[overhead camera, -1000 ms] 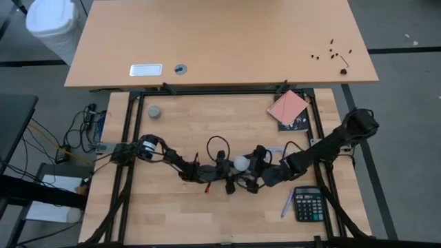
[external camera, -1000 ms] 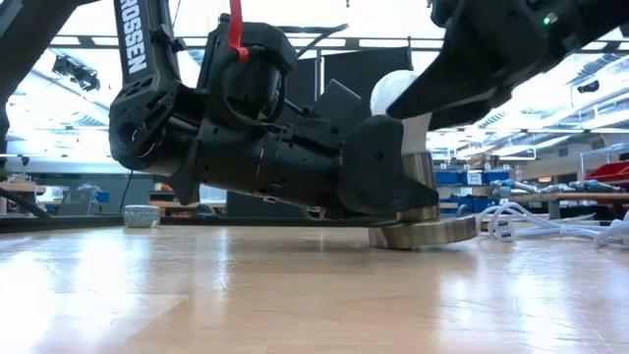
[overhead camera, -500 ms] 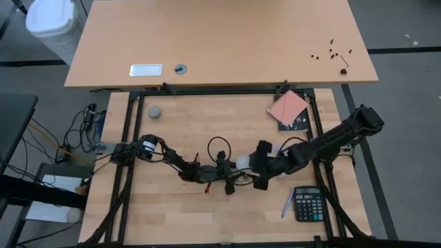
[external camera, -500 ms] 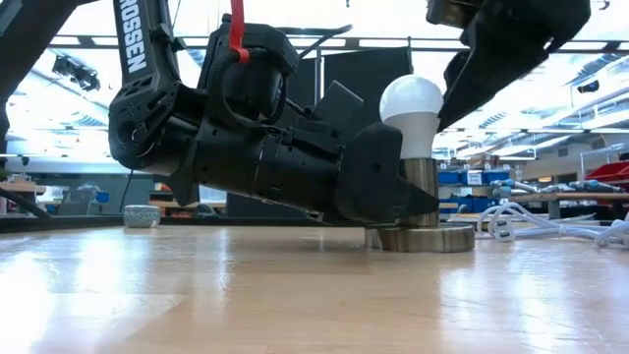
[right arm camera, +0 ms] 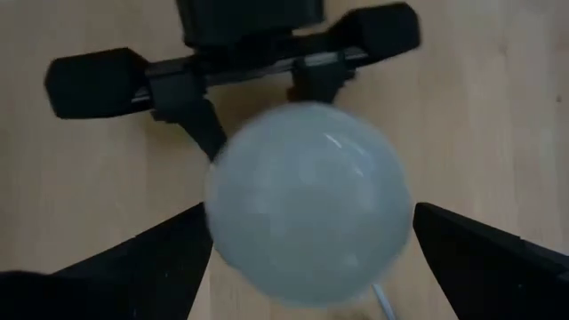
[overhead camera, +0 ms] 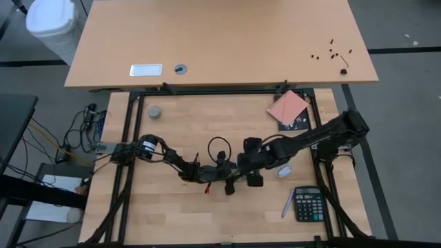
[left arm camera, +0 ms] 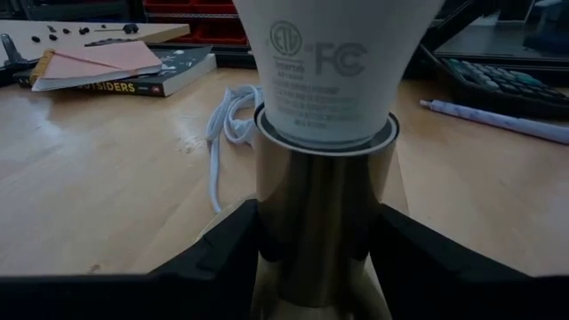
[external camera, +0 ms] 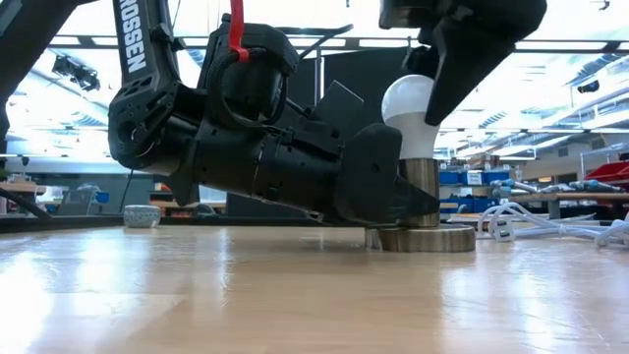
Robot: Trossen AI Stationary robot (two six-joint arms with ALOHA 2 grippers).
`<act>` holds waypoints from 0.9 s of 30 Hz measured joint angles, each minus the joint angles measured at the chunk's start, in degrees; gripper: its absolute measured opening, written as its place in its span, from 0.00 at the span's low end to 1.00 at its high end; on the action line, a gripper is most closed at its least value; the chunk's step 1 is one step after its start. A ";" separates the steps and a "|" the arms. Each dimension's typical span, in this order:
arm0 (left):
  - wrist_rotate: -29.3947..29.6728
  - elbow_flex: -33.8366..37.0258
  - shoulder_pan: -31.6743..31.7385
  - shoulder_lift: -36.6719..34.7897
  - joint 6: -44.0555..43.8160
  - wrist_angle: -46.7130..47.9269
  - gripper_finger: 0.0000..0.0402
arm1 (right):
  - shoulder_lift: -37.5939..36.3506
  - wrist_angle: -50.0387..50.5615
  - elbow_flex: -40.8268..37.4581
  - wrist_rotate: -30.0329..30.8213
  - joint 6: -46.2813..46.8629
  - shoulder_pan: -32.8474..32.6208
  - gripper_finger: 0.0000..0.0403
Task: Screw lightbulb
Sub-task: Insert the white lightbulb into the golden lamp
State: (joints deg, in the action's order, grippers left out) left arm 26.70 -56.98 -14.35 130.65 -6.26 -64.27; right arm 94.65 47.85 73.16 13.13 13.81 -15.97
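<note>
Bulb point(external camera: 411, 116) upright in socket point(left arm camera: 322, 222), mid-table. Left gripper point(left arm camera: 316, 244) clamped on the socket's metal stem; right gripper point(right arm camera: 311, 258) wide open above the dome, holding nothing. Likely light, glossy, slippery, fragile (grip the round head gently, not the neck).

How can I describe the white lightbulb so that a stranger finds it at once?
Look at the wooden table, near the middle of its front half, where the two dark arms meet. There the white pear-shaped lightbulb stands upright in a shiny metal socket. It is the only glossy white round thing there.
</note>
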 joint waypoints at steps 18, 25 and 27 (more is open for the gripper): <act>-0.04 -0.01 -0.02 -0.02 -0.02 0.67 0.48 | 11.29 10.68 13.78 -4.04 -24.99 0.35 0.95; -0.44 0.00 -0.02 -0.02 0.00 0.76 0.48 | 11.31 10.96 13.78 -4.75 -34.75 0.60 0.91; -0.53 0.00 -0.02 -0.02 -0.02 0.76 0.48 | 11.31 11.04 13.78 -5.83 -34.24 1.15 0.90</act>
State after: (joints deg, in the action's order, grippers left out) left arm 26.18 -56.97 -14.37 130.63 -6.28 -63.51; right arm 105.95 58.89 86.94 7.30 -20.43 -14.81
